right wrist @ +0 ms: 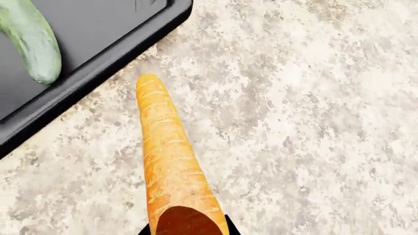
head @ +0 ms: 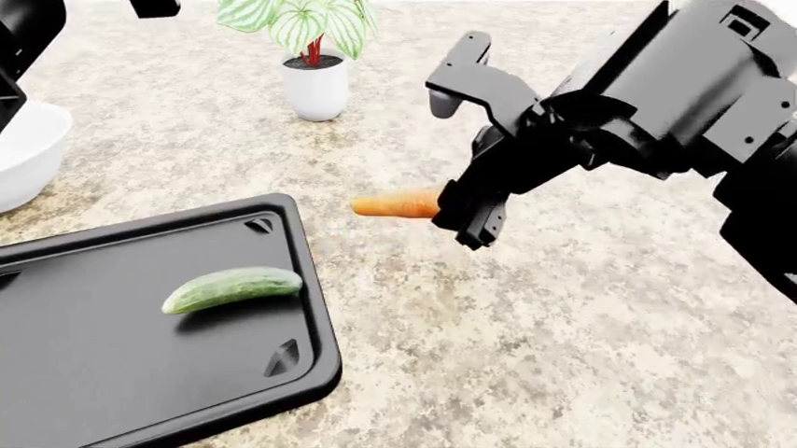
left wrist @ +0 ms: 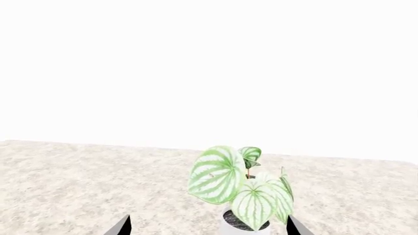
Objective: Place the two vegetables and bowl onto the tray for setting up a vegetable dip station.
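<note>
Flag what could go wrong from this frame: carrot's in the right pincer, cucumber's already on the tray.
1. The right pincer holds the carrot by its thick end only; the long free length could pivot or slip during the carry.
2. The carrot's tip could catch the tray rim if brought in low.
3. Released carelessly, it may knock or roll against the cucumber.

- The counter (head: 524, 336) is a speckled beige stone surface that fills the head view.
- A black tray (head: 75, 373) lies flat on it, just beside the right gripper (head: 468, 219), on the side its carrot's tip points to.
- A white bowl (head: 25, 149) sits beyond the tray, well apart from that gripper.
- A potted plant (head: 314, 79) stands farther back, ahead of the left gripper (left wrist: 207, 230).
</note>
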{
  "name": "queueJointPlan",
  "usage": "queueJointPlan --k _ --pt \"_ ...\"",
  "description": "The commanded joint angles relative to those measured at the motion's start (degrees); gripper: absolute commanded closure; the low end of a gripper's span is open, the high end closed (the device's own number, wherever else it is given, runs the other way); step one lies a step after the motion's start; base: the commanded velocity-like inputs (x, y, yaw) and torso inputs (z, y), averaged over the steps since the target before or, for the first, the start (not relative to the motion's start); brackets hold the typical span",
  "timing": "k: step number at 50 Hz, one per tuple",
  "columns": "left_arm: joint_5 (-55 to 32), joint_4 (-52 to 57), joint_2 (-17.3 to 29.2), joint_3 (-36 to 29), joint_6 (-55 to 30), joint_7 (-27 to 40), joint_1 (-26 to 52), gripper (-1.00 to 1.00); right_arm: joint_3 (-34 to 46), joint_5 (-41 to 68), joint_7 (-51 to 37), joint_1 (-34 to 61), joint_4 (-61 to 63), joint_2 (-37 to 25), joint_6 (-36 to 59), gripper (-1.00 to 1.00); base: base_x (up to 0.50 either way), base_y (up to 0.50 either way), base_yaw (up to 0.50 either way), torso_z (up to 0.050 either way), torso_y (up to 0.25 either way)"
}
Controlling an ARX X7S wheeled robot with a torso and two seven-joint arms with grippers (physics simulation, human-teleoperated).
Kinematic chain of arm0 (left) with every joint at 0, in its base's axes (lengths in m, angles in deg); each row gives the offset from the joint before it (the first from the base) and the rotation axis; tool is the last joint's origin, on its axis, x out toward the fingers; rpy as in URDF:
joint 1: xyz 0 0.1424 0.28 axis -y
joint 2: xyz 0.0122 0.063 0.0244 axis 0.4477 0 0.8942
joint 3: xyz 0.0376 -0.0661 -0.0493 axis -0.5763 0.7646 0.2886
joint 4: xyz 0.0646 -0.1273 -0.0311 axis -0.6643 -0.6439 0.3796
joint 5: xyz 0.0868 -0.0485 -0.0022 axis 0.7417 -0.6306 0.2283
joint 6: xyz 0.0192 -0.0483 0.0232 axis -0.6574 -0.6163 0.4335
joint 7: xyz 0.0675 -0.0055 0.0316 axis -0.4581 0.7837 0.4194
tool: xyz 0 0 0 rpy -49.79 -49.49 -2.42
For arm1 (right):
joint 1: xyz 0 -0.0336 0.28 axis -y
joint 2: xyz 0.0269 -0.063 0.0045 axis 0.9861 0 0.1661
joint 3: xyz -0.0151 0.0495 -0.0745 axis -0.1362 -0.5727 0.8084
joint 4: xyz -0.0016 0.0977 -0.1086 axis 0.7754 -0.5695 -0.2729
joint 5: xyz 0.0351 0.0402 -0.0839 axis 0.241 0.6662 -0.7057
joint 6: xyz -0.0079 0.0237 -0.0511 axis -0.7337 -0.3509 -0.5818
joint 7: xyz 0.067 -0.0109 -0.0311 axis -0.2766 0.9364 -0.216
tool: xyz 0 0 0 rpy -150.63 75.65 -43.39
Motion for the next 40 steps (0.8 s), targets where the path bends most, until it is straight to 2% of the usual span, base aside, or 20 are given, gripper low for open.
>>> queueJointPlan --k 1,7,17,28,40 --pt "-0.29 0.21 -0.23 -0.04 -0.04 0.41 0.21 -1.00 -5.14 4.62 -5.92 6.43 14.24 -3.42 6.67 1.00 0.00 0.00 0.00 0.000 0.000" --pt "-1.78 1.18 -0.21 0.34 -1.02 1.77 0.64 -1.00 -4.27 5.73 -4.42 9.52 18.04 -1.00 8.60 1.00 0.00 0.00 0.00 0.000 0.000" --pt "-1.71 0.80 -0.09 0.49 -0.70 1.52 0.98 -1.00 -1.56 3.29 -0.28 8.34 18.62 2.41 2.52 1.00 0.00 0.00 0.00 0.000 0.000" --pt "-1.03 0.21 0.08 0.17 -0.18 0.87 0.50 -1.00 0.98 -1.15 4.31 7.58 10.71 8.95 -4.70 1.00 0.00 0.00 0.00 0.000 0.000" --pt "-0.95 0.41 -0.09 -0.21 -0.12 0.89 0.42 -1.00 5.08 -3.66 8.23 4.81 6.22 13.65 -8.52 1.00 0.00 0.00 0.00 0.000 0.000"
